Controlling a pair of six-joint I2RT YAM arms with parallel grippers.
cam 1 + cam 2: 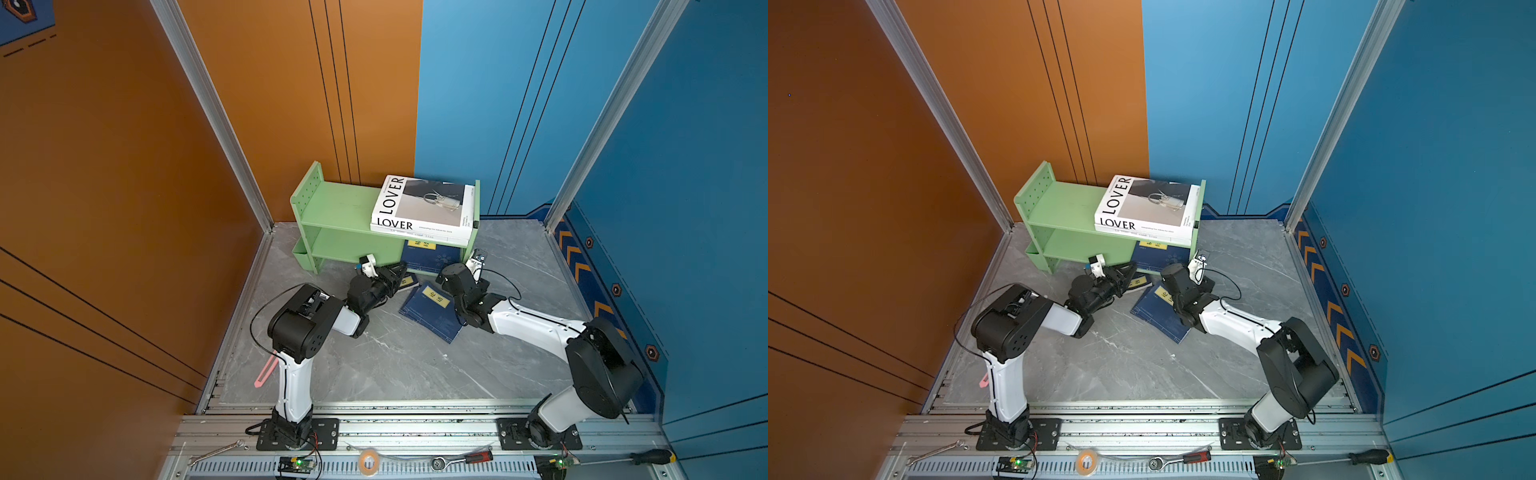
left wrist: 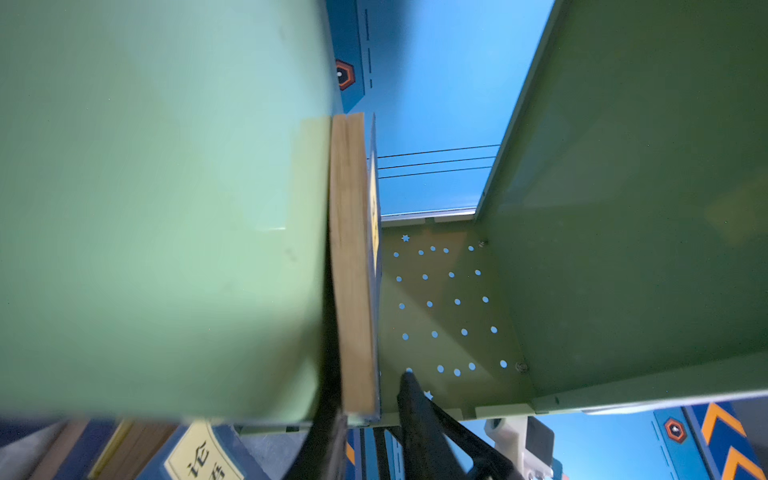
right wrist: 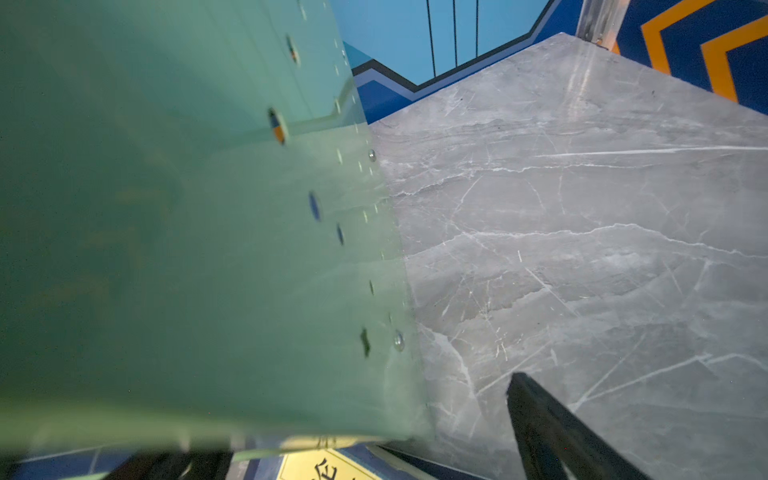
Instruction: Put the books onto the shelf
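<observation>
- Grey marble-patterned tabletop (image 1: 395, 365): the work surface, enclosed by orange and blue wall panels.
- Light green two-tier shelf unit with peg-holed side panels (image 1: 332, 208): stands at the back of the tabletop against the walls, with its open front facing both arms.
- Large white book lettered "LOVER" with a grey photograph (image 1: 419, 203): lies flat on the right half of the top tier, on top of a stack of two.
- Second large white book (image 1: 419, 237): lies directly beneath it on the same tier. Only its spine edge shows, so the cover cannot be made out.
- First thin navy book with a yellow title label (image 1: 432, 254): lies flat at the right end of the lower tier.
- Second navy book (image 1: 432, 311): lies flat on the tabletop in front of the shelf, between the arms and partly under the right arm.
- Third navy book (image 1: 409, 282): lies on the tabletop just before the shelf, mostly covered by the left gripper.
- Left gripper (image 1: 397, 272): sits at the front of the lower tier. The wrist view shows its black fingers (image 2: 415, 407) on either side of the shelved navy book's near edge. One finger lies close along the page block and the other stands clear of the cover, so the jaws are parted and clamp nothing.
- Right gripper (image 1: 460, 268): sits at the shelf's right front corner. One finger (image 3: 552, 424) hangs over bare tabletop outside the side panel. The jaws are spread wide and hold nothing.
- Small green side bin (image 1: 300, 252): hangs low on the left panel.
</observation>
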